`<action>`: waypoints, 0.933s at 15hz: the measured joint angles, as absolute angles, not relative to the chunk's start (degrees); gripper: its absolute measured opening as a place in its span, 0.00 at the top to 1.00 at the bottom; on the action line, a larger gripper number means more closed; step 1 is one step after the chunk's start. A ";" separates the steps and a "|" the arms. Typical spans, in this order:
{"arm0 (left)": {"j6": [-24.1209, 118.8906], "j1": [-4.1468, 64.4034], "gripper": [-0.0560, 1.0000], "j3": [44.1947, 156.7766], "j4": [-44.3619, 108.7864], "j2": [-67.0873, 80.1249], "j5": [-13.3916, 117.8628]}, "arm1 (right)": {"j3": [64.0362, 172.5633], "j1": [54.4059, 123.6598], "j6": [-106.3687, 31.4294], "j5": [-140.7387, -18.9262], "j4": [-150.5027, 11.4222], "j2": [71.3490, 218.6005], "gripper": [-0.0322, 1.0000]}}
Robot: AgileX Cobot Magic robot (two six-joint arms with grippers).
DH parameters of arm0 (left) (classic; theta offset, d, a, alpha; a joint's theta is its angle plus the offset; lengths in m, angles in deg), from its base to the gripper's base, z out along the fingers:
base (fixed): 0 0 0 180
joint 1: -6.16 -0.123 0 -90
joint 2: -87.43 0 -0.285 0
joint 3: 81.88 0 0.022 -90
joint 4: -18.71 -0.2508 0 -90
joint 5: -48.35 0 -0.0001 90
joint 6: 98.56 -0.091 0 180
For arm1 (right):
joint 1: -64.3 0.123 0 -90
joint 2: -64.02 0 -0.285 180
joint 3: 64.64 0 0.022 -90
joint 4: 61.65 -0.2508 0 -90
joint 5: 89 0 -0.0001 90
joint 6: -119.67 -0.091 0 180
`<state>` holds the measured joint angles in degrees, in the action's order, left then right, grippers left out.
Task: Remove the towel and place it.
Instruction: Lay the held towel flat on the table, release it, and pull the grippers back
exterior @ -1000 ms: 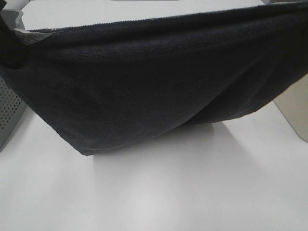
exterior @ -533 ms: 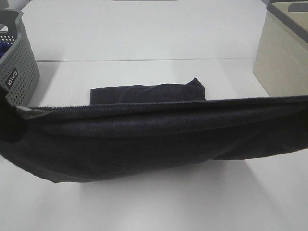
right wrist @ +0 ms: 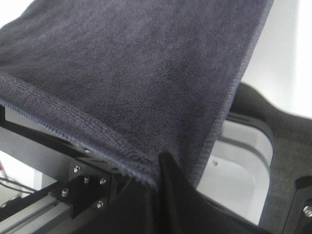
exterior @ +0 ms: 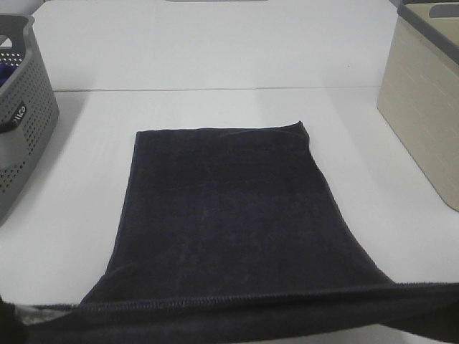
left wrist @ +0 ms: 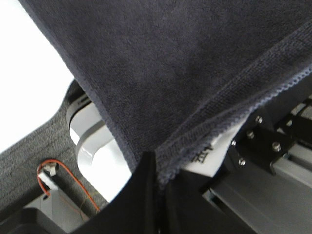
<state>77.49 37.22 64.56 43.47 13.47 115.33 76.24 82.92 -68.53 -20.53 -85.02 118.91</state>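
Towel (exterior: 222, 215) corners sit pinched inside left gripper (left wrist: 154, 163) and right gripper (right wrist: 159, 165).

There's the left gripper (left wrist: 154, 170), black and wedge-tapered; right gripper (right wrist: 161, 178), same black wedge. Black bracket (left wrist: 258, 141) with silver screws, white rounded housing (left wrist: 95, 151), thin red cable (left wrist: 54, 162). High view: dark bulk at seven o'clock
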 joint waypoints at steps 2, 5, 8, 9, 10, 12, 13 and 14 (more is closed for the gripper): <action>77.78 38.82 0.95 61.35 45.47 13.47 115.22 | 73.32 82.92 -68.58 -20.53 -85.71 119.14 0.95; 77.95 41.46 0.95 59.34 46.62 11.41 115.16 | 71.83 82.92 -67.90 -20.07 -85.82 122.92 0.95; 78.01 42.89 0.95 59.29 46.45 6.94 115.16 | 71.31 82.87 -64.63 -19.79 -85.25 129.45 0.95; 78.01 42.95 0.95 59.29 46.45 6.19 115.16 | 71.26 82.87 -64.11 -19.79 -85.25 130.42 0.95; 78.01 42.95 0.95 59.29 46.45 4.42 115.10 | 71.26 82.87 -63.20 -19.79 -85.25 132.83 0.95; 78.01 42.95 0.95 59.29 46.45 1.38 115.04 | 71.20 82.87 -61.02 -19.79 -85.25 136.84 0.95; 78.01 42.95 0.95 59.29 46.50 -0.80 114.70 | 71.20 82.87 -59.70 -19.84 -85.25 139.53 0.95; 78.01 42.95 0.95 59.40 46.50 -2.40 114.41 | 71.20 82.87 -59.19 -19.90 -85.25 141.37 0.95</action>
<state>78.01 42.95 59.40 46.50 -2.40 114.41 71.20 82.87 -59.19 -19.90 -85.25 141.37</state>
